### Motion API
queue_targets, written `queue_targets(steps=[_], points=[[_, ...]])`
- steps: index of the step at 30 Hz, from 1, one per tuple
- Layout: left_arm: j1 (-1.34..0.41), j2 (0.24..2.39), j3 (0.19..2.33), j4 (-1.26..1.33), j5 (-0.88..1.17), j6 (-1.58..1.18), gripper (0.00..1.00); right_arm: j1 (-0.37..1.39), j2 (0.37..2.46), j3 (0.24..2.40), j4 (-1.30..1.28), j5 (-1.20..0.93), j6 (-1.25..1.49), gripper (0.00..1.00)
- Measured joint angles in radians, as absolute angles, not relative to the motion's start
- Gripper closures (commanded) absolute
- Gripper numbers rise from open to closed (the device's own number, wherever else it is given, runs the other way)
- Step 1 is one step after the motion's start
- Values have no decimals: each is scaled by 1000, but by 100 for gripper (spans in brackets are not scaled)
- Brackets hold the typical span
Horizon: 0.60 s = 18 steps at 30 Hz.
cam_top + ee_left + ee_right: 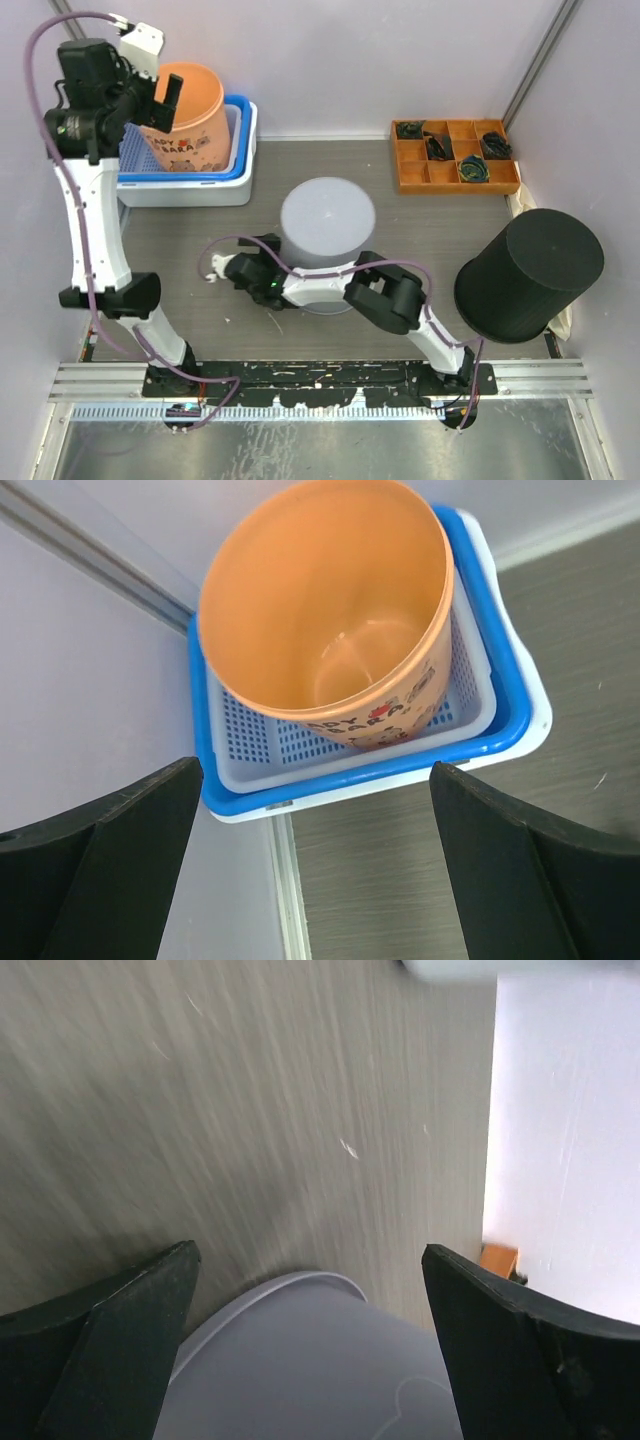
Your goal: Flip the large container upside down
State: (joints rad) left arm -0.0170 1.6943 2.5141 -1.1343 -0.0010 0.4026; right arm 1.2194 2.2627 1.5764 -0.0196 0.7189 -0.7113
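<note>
Orange container kept mouth-up in blue basket, far-left corner of worktop; left jaws held apart above rim, likely for grabbing; right jaws apart too.

- A bucket is seen mouth up in a basket at the far left corner of the table. The basket is itself nested in a tray.
- The left gripper is held above the bucket's mouth, apart from it.
- The central container is set bottom-up at mid-table, to the right of the tray and nearer than it.
- The right gripper is positioned low, just beside the central container's left side.
- A compartment box is placed at the far right.
- A right-hand container is seen standing at the right edge, nearer than the compartment box and well apart from the central container.
</note>
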Motion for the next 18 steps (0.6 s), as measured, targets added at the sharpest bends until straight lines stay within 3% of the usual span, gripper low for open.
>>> queue_targets(steps=[8,13,18], points=[[1,1847,2470,-1199,52,507,1,1076,2025,1079,308,805,-824,0],[49,1935,2500,-1211,57,540,1,949,1937,944,351,810,-836,0],[96,2103,2663,-1219,61,545,1,846,1870,854,352,810,-833,0]])
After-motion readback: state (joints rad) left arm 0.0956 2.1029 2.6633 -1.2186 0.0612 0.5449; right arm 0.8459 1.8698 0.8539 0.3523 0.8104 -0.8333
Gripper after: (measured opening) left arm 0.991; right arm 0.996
